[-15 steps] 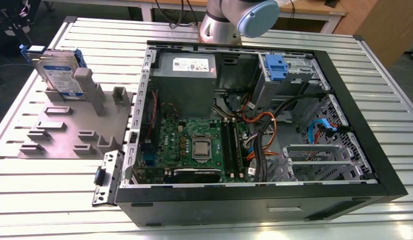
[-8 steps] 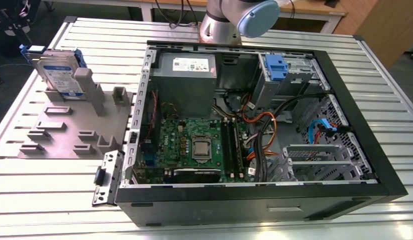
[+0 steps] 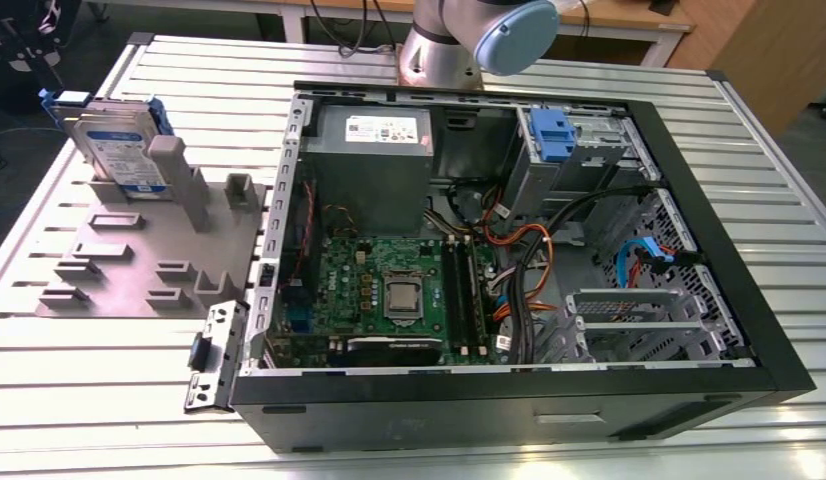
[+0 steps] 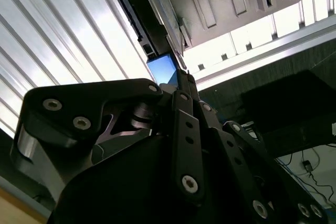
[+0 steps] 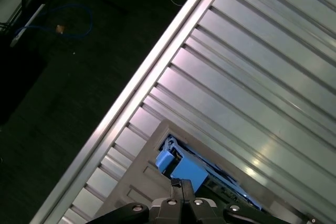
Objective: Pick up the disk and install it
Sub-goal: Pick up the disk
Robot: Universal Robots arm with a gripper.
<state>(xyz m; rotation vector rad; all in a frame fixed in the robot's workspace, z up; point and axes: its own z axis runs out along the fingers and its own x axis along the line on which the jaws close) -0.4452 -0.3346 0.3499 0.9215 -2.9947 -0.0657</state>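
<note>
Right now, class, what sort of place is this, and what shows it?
Probably a robotics lab bench for computer assembly: an open desktop computer case lies on a slotted aluminium table, a robot arm rises beside it, and the disk stands in a grey fixture.

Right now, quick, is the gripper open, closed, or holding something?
Gripper: closed, holding nothing; it hangs over the disk, which stands in the grey holder.

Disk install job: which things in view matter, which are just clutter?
Job: silver-grey hard disk in blue plastic bracket, standing in the grey slotted fixture; black gripper; open black computer case.
Just there: grey power-supply box with white sticker; green motherboard; orange cables.
</note>
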